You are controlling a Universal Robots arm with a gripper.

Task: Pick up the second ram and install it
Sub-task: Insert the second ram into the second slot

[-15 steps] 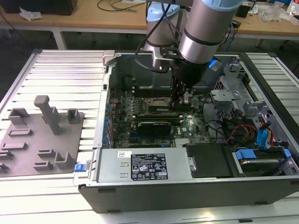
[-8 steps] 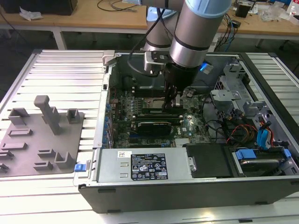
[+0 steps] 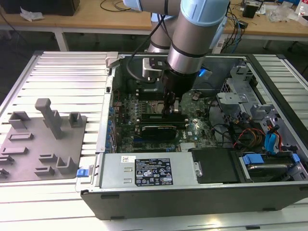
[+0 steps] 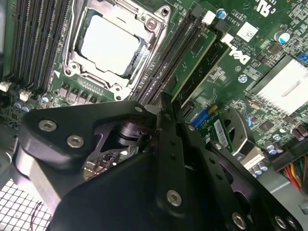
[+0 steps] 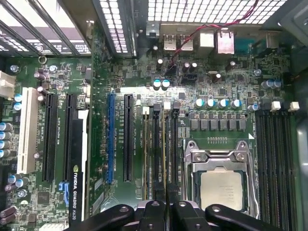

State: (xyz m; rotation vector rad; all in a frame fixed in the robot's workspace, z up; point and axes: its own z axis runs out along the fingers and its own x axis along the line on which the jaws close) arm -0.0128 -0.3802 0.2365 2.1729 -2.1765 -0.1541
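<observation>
My gripper (image 3: 169, 109) reaches down into the open computer case (image 3: 192, 192), onto the motherboard's memory slots beside the processor socket (image 4: 108, 48). The second ram (image 5: 165, 154) is a slim strip standing edge-on in a slot. In the second wrist view its green side (image 4: 193, 57) runs under my gripper (image 4: 163, 107). My gripper (image 5: 166, 208) is shut on its top edge, with the black fingers (image 5: 154, 211) pressed close together. Another memory stick (image 4: 217, 60) stands in a neighbouring slot, farther from the socket.
A black graphics card (image 3: 156, 130) lies just in front of the slots. The power supply (image 3: 144, 171) lines the case's near wall. Cables and a drive cage (image 3: 250, 120) crowd the exterior view's right. A grey moulded tray (image 3: 41, 144) sits on the table at the exterior view's left.
</observation>
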